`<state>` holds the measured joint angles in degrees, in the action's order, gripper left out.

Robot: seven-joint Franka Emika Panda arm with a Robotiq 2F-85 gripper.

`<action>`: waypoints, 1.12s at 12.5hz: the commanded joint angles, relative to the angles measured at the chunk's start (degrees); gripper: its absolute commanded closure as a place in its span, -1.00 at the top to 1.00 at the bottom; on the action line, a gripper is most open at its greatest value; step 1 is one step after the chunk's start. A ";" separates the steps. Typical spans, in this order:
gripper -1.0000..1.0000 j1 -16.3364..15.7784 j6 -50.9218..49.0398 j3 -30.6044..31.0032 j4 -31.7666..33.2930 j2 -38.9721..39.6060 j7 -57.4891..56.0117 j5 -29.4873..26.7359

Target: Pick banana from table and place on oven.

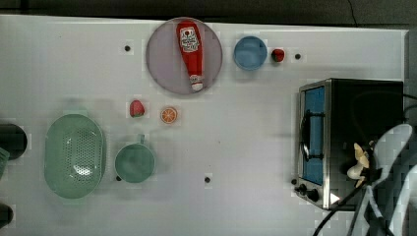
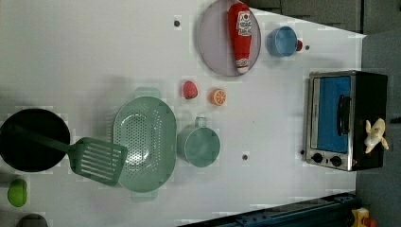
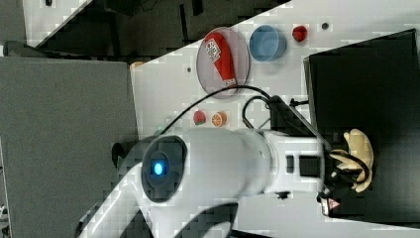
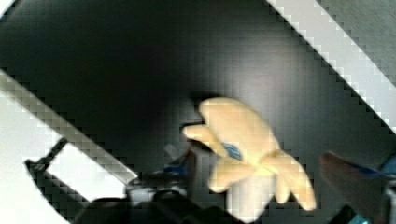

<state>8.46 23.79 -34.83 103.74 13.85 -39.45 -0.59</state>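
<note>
The peeled yellow banana [image 1: 360,162] lies on the black top of the oven [image 1: 366,105], near the corner above the knobs. From the left view, the banana [image 2: 376,136] rests by the far edge of the oven [image 2: 370,94]. My gripper [image 4: 261,163] is open and straddles the banana [image 4: 243,140], one finger close beside it and the other standing clear. In the right view the white arm reaches over the oven [image 3: 366,84] to the banana [image 3: 360,148]. The white table [image 1: 246,142] carries everything.
A ketchup bottle [image 1: 191,51] lies on a grey plate [image 1: 162,64]. Nearby are a blue bowl [image 1: 250,52], a strawberry [image 1: 137,108] and an orange slice [image 1: 168,115]. A green colander [image 1: 74,155] and a green cup [image 1: 134,162] sit at the top view's left. A spatula [image 2: 97,160] stands clear of the colander.
</note>
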 commanded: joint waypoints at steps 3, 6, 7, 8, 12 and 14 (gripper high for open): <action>1.00 -5.17 -0.60 3.58 -3.54 -4.37 0.88 -0.26; 1.00 -7.94 -8.26 7.27 -4.33 -10.97 12.05 -0.16; 1.00 -8.66 -14.07 8.97 -4.34 -13.36 16.74 -0.19; 1.00 -9.25 -18.89 11.01 -4.37 -15.79 23.33 -0.20; 1.00 -10.11 -24.74 21.49 -4.11 -23.59 43.42 -0.13; 1.00 -10.10 -24.73 26.25 -4.11 -25.71 44.79 1.11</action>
<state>-1.22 0.01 -8.57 99.99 -13.84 -2.93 0.90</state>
